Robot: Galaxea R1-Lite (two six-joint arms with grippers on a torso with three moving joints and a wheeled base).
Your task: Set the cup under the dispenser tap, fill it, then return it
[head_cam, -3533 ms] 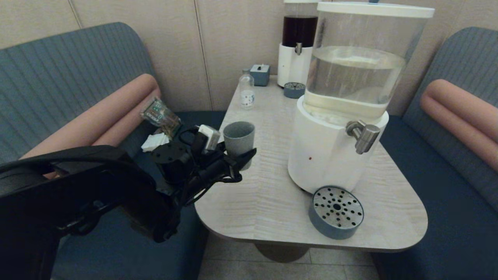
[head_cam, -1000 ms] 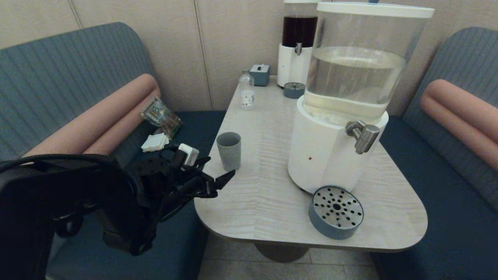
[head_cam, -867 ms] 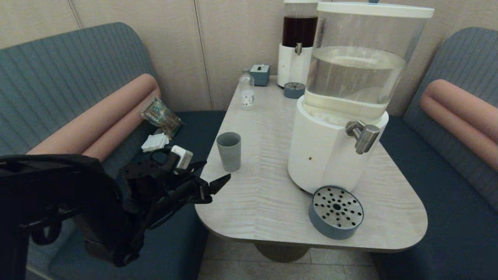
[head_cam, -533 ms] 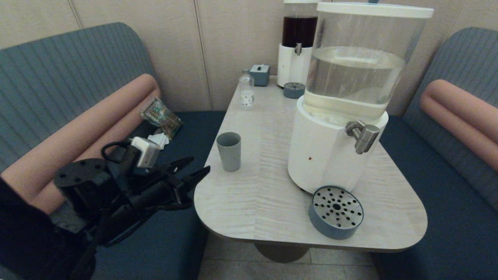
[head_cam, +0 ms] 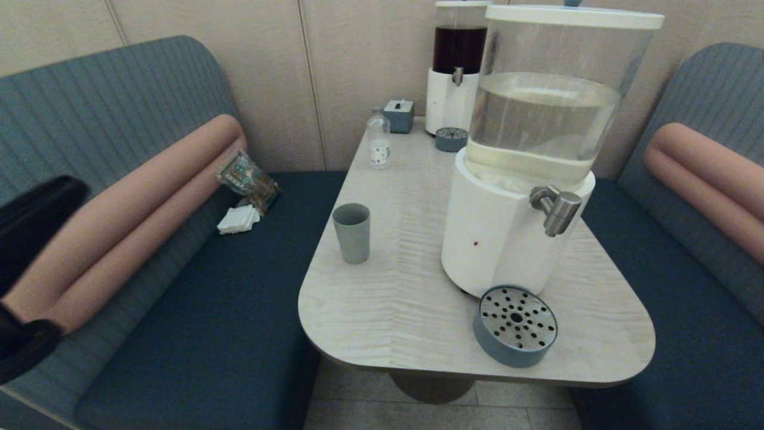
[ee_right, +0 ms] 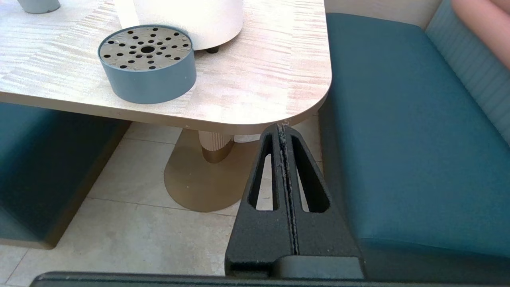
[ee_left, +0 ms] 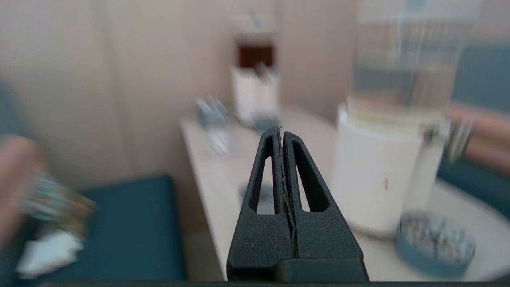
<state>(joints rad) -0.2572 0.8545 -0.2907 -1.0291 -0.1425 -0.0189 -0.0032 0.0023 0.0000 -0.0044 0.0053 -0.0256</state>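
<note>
The grey-blue cup (head_cam: 352, 233) stands upright by the table's left edge, apart from both grippers; its base also shows in the right wrist view (ee_right: 38, 4). The steel dispenser tap (head_cam: 558, 209) juts from the white base of the clear-water dispenser (head_cam: 495, 239), above a round perforated drip tray (head_cam: 516, 325). My left arm (head_cam: 30, 209) shows only as a dark shape at the far left. The left gripper (ee_left: 281, 129) is shut and empty, back from the table, pointing toward the cup. My right gripper (ee_right: 283, 127) is shut and empty, low beside the table's near right corner.
At the table's back stand a dark-liquid dispenser (head_cam: 456, 71), a small clear bottle (head_cam: 378, 140), a blue box (head_cam: 399, 114) and a small drip tray (head_cam: 451, 137). A snack packet (head_cam: 248, 179) and white tissue (head_cam: 239, 220) lie on the left bench. Benches flank the table.
The left gripper set the cup on the table's left edge and let it go. It then drew back left almost out of the head view, and its fingers went from open to shut.
</note>
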